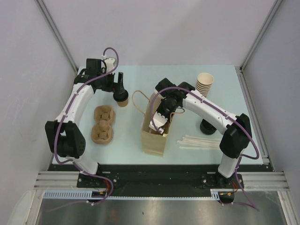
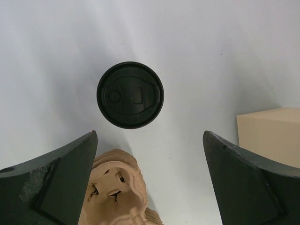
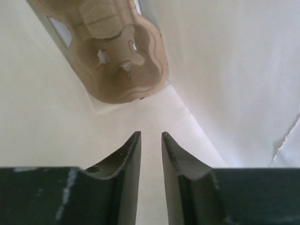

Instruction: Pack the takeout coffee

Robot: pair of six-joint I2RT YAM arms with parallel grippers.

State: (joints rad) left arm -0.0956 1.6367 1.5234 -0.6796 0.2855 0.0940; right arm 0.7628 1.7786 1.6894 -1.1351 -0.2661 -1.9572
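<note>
Two spare cup trays [image 1: 103, 124] lie at the left of the bench [image 1: 126, 152], seemingly set aside. Just beyond them the left hand [image 2: 150, 136] hangs over the takeout coffee [image 2: 130, 95], its fingers [image 2: 61, 183] spread wide and touching nothing. The cup stands upright on the bench with its lid on, between the trays and the paper bag [image 1: 153, 136], and is not yet gripped. The wide spread looks meant to straddle the lid for a grasp from above.

The bag stands upright at the centre with its mouth open. The right hand [image 3: 151, 136] is lowered into it, fingers drawn almost together with only a thin slit and nothing between them. It is probably there from just setting down the tray below it. A tray [image 3: 119, 65] already sits on the bag's floor, likely to seat the cup.

Farther right are a stack of lidless cups [image 1: 205, 84], a pile of black lids [image 1: 207, 126] and some sticks [image 1: 199, 140], none of which looks needed here.
</note>
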